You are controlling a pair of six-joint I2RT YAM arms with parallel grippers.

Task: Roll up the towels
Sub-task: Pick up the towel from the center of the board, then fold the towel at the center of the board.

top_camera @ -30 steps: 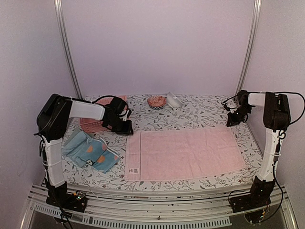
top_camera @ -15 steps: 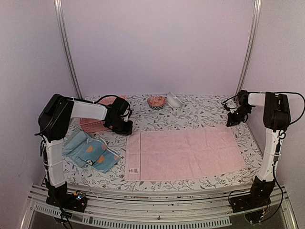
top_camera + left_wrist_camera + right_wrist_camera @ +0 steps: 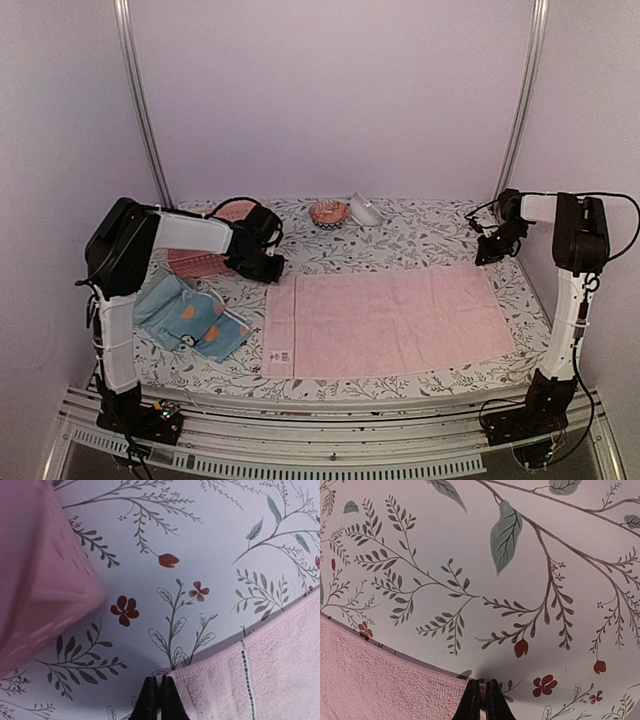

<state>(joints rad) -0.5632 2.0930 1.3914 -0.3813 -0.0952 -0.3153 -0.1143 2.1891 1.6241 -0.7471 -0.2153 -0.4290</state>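
Observation:
The plain pink towel (image 3: 390,320) lies spread flat on the flowered tablecloth. My left gripper (image 3: 270,272) is shut on its far left corner (image 3: 210,680). My right gripper (image 3: 488,258) is shut on its far right corner (image 3: 395,685). Both corners sit low at the cloth. The light blue towel with orange and white motifs (image 3: 195,318) lies crumpled at the near left, with a plain pale teal towel (image 3: 157,296) partly under it.
A pink perforated basket (image 3: 205,255) stands just left of my left gripper and shows in the left wrist view (image 3: 40,580). A small patterned bowl (image 3: 327,212) and a white object (image 3: 365,210) sit at the back middle.
My left gripper has closed on the towel's far edge. The right arm has not moved.

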